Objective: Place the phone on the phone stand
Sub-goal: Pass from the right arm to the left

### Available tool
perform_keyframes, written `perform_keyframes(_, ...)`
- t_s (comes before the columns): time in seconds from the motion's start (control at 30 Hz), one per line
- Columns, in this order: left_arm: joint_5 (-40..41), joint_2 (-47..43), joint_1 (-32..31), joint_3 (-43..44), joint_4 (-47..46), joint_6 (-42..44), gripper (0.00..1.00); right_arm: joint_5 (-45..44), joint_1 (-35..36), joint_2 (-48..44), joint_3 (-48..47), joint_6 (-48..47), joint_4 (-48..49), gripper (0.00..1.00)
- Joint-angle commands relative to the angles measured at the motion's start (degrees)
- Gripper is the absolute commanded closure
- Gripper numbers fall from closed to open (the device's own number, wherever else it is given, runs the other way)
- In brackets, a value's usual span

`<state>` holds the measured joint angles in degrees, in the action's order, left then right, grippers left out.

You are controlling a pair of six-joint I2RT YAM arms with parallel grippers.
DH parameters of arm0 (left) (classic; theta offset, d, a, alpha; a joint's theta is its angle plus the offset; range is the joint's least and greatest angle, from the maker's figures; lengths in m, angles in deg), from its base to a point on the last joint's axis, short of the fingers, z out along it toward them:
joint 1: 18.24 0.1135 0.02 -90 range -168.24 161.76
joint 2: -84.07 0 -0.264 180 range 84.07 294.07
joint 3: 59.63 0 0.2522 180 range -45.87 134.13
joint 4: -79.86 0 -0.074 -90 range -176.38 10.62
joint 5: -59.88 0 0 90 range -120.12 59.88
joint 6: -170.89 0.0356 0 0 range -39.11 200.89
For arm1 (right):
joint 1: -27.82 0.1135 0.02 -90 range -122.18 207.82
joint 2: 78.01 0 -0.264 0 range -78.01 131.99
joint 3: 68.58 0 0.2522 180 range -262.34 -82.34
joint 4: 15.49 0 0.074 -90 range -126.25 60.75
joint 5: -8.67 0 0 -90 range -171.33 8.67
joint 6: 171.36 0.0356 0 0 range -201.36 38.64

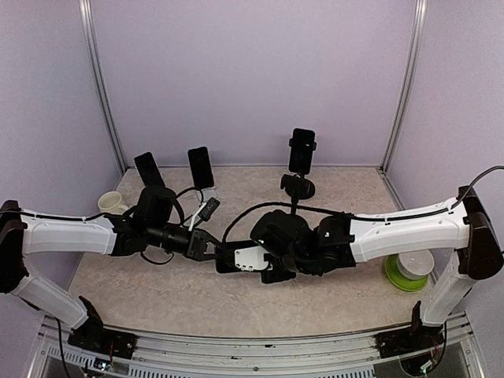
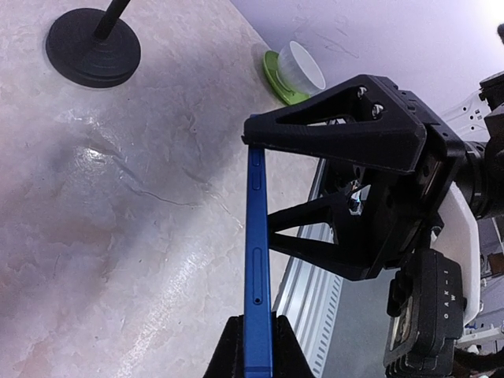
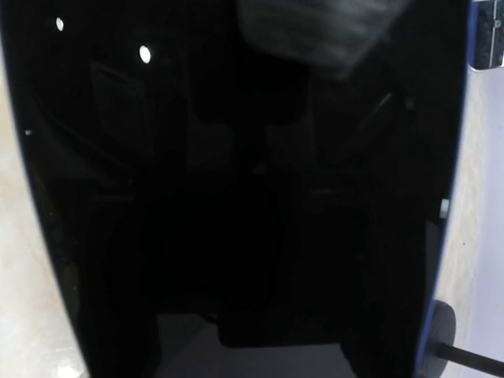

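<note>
Left tool (image 2: 257, 350) clenched on blue phone (image 2: 256, 236), edge-on, above worktop (image 2: 118, 236). Right tool (image 2: 260, 185) jaws spread at phone's far end; whether gripping, cannot tell. Phone stand (image 2: 93, 51) beyond left tool, rightward.

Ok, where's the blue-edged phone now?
Left wrist view: blue-edged phone edge-on above mid-table, held by left gripper and right gripper, apart from the round black stand base.

Left arm (image 1: 67, 236): stretched inward, low.
Right arm (image 1: 402, 228): stretched inward to meet it.
Left gripper (image 2: 257, 350): pinched tight on the phone (image 2: 257, 260).
Right gripper (image 2: 260, 185): set wide — clamped across the phone.
</note>
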<state>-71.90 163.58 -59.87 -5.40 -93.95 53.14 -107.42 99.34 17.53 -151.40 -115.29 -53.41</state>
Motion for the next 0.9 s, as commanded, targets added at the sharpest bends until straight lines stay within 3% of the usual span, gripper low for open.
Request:
perform_keyframes(0.0, 1.0, 1.0, -1.2, 1.4, -0.2, 1.1, 1.0, -1.9, 1.0, -1.5, -0.2, -0.1, 3.5, 0.43)
perform_keyframes(0.23, 3.5, -0.5, -1.3, 1.6, -0.2, 1.7, 1.0, -3.1, 1.0, -2.9, 0.7, -0.1, 4.5, 0.01)
perform_keyframes(0.6, 8.2, -7.0, -1.0, 1.1, -0.2, 3.6, 1.0, 7.0, 0.4, -9.6, 1.7, 5.5, 7.0, 0.0)
perform_keyframes(0.87, 10.2, -13.6, -1.3, -1.8, -4.4, 3.7, 1.0, 16.5, -2.4, -18.5, 6.2, 14.1, 17.3, 0.0)
